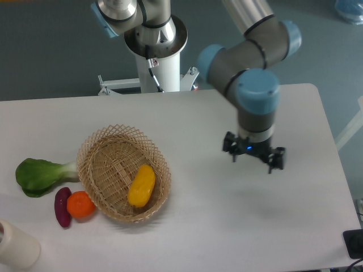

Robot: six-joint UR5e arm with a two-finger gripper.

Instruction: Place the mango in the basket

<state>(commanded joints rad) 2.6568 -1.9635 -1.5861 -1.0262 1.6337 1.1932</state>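
i see a smooth yellow-orange oval mango (141,185) in the light tan openwork woven wicker basket (97,153), left of my black claw (253,157); further left, a deep-orange round fruit (80,204), a small purple vegetable (60,207), and a green leafy vegetable (37,175).

The mango (141,185) was a smooth yellow-orange elongated oval fruit. It lay on its side inside the basket (97,147), toward the right part of the bowl, its long axis tilted slightly from upright in the camera view. The basket was an oval, shallow, light tan wicker piece with an openwork lattice rim, resting on the white table toward its left side.
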